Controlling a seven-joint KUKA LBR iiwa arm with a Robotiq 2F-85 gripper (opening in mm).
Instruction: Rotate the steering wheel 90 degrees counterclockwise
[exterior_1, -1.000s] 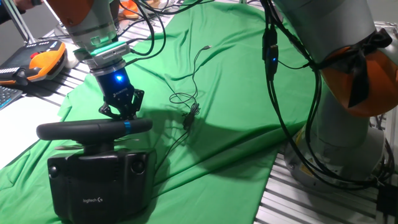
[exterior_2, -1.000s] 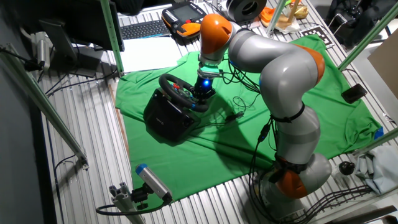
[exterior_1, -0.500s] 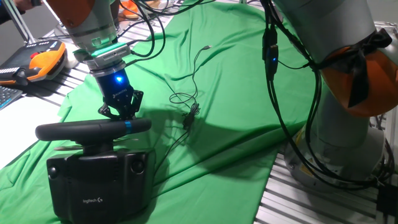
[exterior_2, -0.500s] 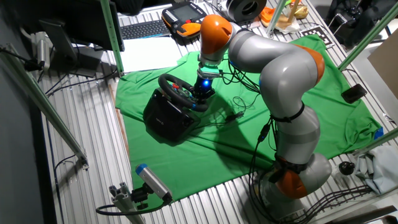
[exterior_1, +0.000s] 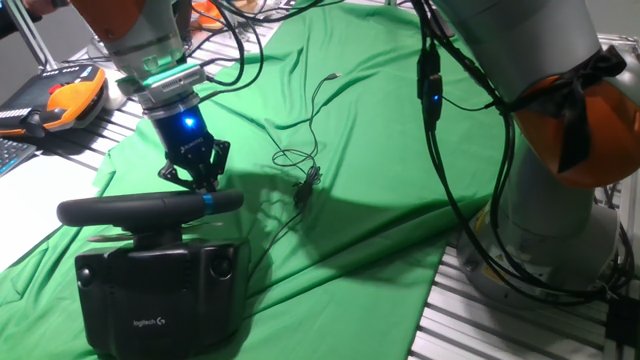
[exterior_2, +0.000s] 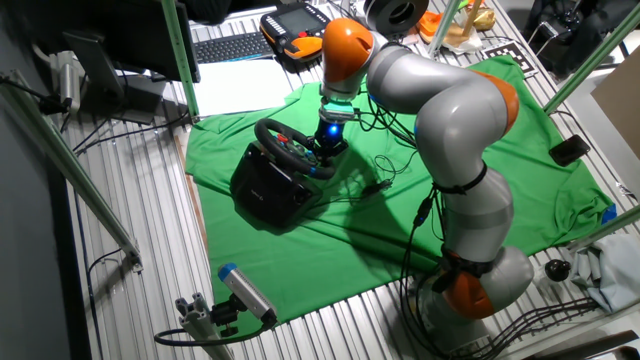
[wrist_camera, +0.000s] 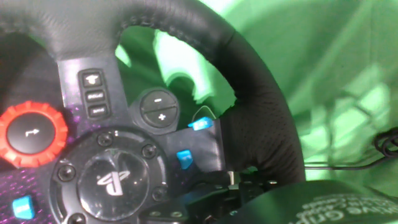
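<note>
The wheel (exterior_1: 150, 208) sits just below the pincer (exterior_1: 197, 180), on its heavy black base. The pincer is shut, with nothing in it. The rim (wrist_camera: 255, 93) looks thick, soft and grippy, likely stiff to turn. Grab the rim's edge.

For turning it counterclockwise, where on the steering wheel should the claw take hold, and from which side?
Probably the padded rim of the steering wheel, at the stretch nearest the claw, approached from the face side, where the hand view shows the buttons. The rim is a round bar with open gaps beside the spokes, so fingers could straddle it there.
</note>
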